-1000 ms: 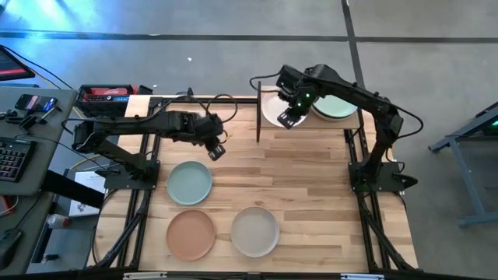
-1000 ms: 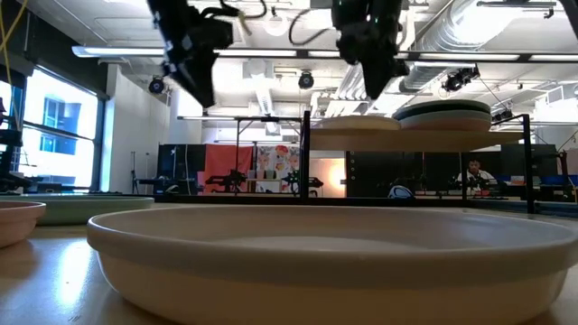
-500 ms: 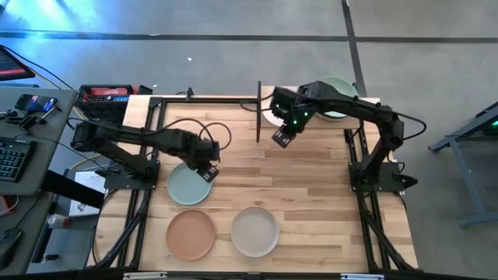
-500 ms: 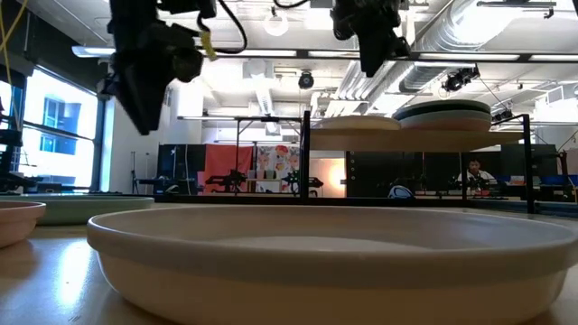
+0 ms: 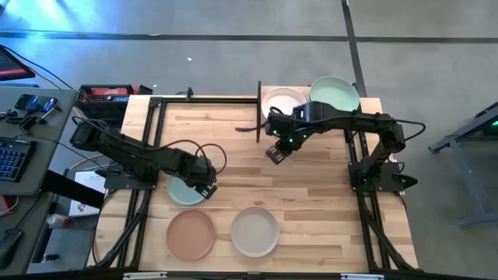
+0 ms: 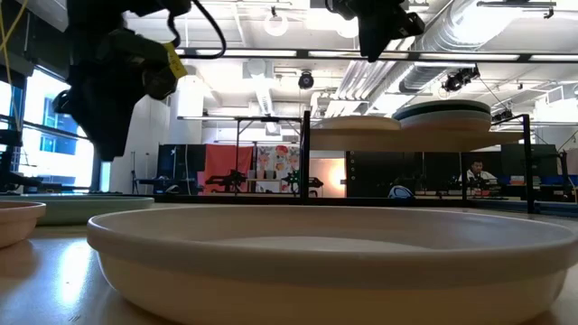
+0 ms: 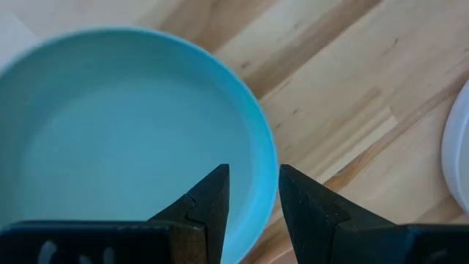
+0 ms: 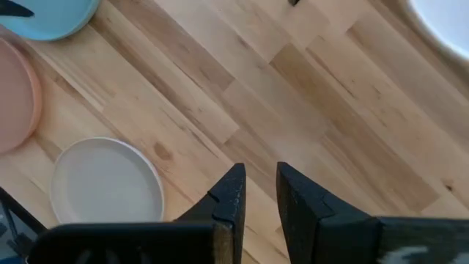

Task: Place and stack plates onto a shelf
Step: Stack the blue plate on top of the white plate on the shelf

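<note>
Pale blue-green plate (image 5: 184, 191) is showing at nine o'clock on the light, streaky-grained wood tabletop (image 5: 311, 187), with the dark left gripper (image 5: 205, 187) sitting over its rim. Peach plate (image 5: 191, 234) is glowing at seven o'clock, beige plate (image 5: 254, 231) beside it at six. Up at one o'clock, a white plate (image 5: 282, 101) and a mint green plate (image 5: 335, 95) are sitting side by side. The black right gripper (image 5: 274, 153) is showing a small green light.

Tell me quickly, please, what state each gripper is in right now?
Left gripper: open, empty, its fingers hovering above the blue-green plate's rim.
Right gripper: open, holding nothing, above bare tabletop.
</note>
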Robot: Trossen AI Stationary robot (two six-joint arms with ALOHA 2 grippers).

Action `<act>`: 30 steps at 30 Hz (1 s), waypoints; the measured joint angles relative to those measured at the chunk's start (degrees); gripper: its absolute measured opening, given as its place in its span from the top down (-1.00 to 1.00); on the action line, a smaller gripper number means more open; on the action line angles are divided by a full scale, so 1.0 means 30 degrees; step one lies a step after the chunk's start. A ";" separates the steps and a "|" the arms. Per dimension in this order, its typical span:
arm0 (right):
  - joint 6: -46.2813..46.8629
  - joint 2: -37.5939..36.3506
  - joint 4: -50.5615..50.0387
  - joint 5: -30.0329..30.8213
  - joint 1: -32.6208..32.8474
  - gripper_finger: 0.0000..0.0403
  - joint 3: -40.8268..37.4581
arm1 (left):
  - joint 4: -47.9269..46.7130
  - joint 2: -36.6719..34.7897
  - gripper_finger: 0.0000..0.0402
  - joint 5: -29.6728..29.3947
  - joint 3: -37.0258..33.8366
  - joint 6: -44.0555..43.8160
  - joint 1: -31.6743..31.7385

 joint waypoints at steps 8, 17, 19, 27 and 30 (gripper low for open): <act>0.1693 0.0000 0.0216 0.0922 0.1446 0.73 0.0000 | 0.3199 0.0007 0.46 -0.0007 -0.1934 -0.2229 -0.1647; 0.3009 0.0000 0.0261 0.1615 0.2417 0.73 0.0000 | 0.4310 0.0015 0.46 -0.0095 -0.2899 -0.3414 -0.2751; 0.3266 0.0000 0.0260 0.1735 0.2548 0.73 0.0000 | 0.4974 0.0091 0.46 -0.0095 -0.3210 -0.3715 -0.2989; 0.3308 0.0000 0.0640 0.1735 0.2628 0.73 0.0000 | 0.5342 0.1731 0.46 -0.0088 -0.3362 -0.3805 -0.3444; 0.3296 0.0000 0.0837 0.1735 0.2628 0.73 0.0000 | 0.5459 0.2454 0.46 -0.0102 -0.3245 -0.3751 -0.3444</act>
